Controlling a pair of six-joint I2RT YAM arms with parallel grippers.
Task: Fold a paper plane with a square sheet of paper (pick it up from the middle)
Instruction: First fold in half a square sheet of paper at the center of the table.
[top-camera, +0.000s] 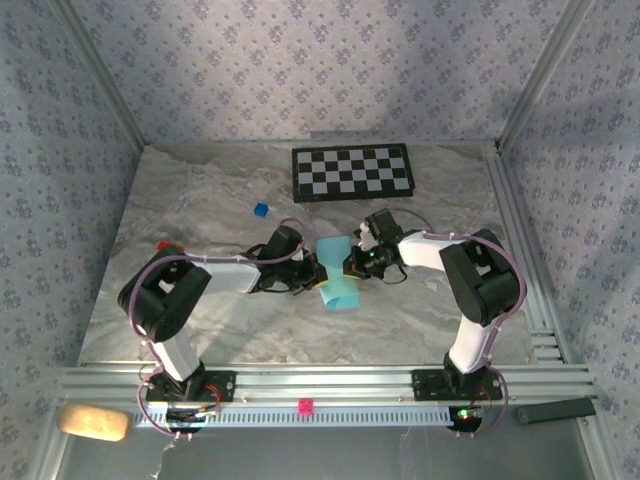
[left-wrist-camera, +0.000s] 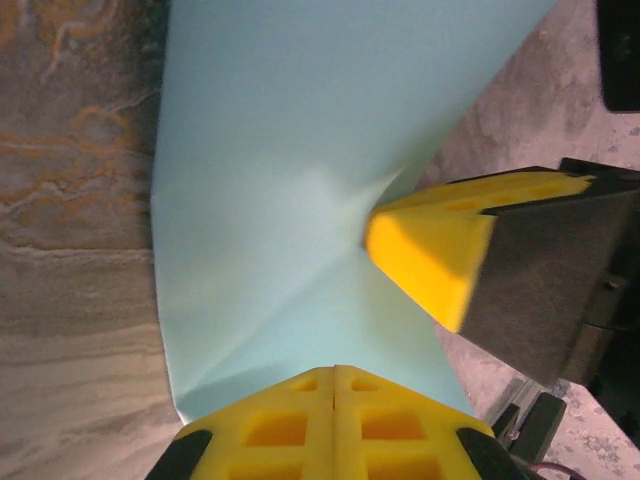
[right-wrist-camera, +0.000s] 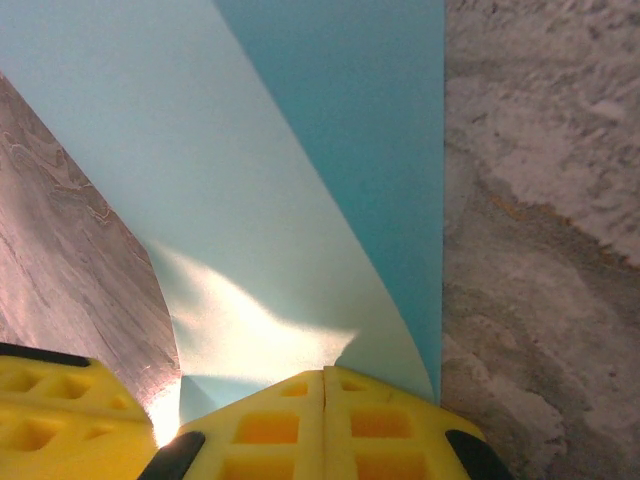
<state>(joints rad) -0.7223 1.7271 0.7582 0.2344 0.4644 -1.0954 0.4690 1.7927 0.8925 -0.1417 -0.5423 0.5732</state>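
Note:
The square sheet of paper (top-camera: 338, 282) is light blue and hangs bowed between the two grippers at the table's middle. My left gripper (top-camera: 306, 272) comes in from the left, its yellow fingers shut on the sheet's near edge (left-wrist-camera: 335, 372). The paper (left-wrist-camera: 290, 150) fans out ahead with soft creases running toward the right gripper's yellow fingertip (left-wrist-camera: 425, 262), which pinches the opposite side. My right gripper (top-camera: 356, 264) is shut on the sheet (right-wrist-camera: 250, 200) too, its fingers pressed together (right-wrist-camera: 325, 376). One flap curls over a darker blue layer (right-wrist-camera: 385, 120).
A black-and-white checkerboard (top-camera: 350, 172) lies at the back. A tiny dark-blue cube (top-camera: 261, 210) sits left of it, and a small red thing (top-camera: 165, 245) lies by the left arm. On the front rail are a pink piece (top-camera: 305, 406) and a beige pad (top-camera: 93, 422).

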